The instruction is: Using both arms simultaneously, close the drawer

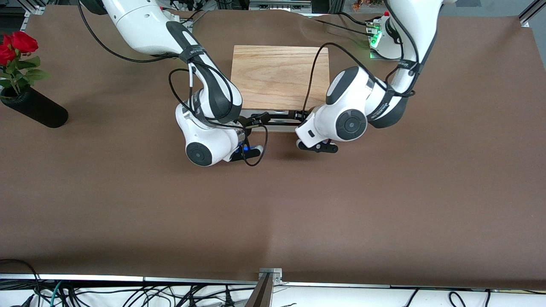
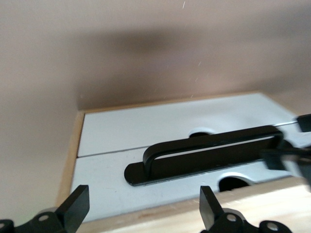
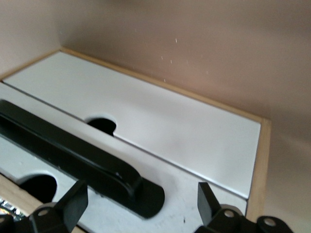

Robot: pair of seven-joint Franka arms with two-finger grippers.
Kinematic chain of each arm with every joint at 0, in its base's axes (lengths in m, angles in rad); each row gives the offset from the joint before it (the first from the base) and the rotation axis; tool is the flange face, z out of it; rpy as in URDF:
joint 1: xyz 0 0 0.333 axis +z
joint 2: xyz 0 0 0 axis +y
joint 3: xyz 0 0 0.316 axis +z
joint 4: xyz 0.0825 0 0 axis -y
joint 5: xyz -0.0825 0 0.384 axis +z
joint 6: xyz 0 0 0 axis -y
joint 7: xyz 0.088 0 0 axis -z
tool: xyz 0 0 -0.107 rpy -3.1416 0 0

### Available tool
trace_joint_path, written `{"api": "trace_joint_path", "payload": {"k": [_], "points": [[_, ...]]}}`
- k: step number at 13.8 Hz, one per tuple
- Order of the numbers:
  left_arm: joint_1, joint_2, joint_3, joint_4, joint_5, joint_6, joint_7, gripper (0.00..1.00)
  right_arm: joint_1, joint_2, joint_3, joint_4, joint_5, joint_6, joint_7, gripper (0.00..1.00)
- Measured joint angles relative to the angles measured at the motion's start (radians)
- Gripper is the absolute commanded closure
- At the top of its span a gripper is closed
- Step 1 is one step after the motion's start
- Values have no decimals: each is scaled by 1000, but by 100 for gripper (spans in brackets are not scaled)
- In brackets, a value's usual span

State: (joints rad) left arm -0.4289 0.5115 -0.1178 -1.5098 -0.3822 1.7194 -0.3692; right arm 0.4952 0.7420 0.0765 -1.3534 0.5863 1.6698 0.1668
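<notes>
Presently, front view: drawer (image 1: 273,123) at frame centre, against the wooden box (image 1: 280,76); it looks light and stiff, best pushed on its white front.
Left wrist view: my left gripper (image 2: 141,208) spread wide, black handle (image 2: 209,153) just below centre.
Right wrist view: my right gripper (image 3: 141,206) wide, empty, handle end between fingers.

Robotics lab: two Franka arms (image 1: 204,98) working over brown-covered table (image 1: 273,204), aluminium framing (image 1: 268,285), loose cables (image 1: 128,294) trailing.
</notes>
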Motion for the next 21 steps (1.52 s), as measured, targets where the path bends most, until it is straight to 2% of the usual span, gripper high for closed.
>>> {"api": "trace_joint_path", "payload": {"k": [4,6,9,11,12,14,18,21], "points": [[85,-11,5,94,0,-7,1,0,-1,-1,-5,15,-2,149,-49,0],[141,-12,10,113,28,-11,7,0,1,-3,-45,49,-18,174,-104,0],[190,-31,12,118,208,-34,15,0,-6,-28,-145,110,-88,173,-135,0],[208,-63,14,119,381,-90,15,0,-8,-60,-195,120,-185,172,-140,0],[219,-79,16,120,426,-102,15,0,-8,-81,-214,123,-234,172,-140,0],[258,-111,23,121,449,-109,18,0,-7,-120,-263,123,-298,162,-140,0],[352,-193,23,128,449,-114,141,0,-12,-137,-370,123,-327,137,-143,0],[423,-321,30,119,449,-160,326,0,-80,-189,-384,117,-395,120,-138,0]]}}
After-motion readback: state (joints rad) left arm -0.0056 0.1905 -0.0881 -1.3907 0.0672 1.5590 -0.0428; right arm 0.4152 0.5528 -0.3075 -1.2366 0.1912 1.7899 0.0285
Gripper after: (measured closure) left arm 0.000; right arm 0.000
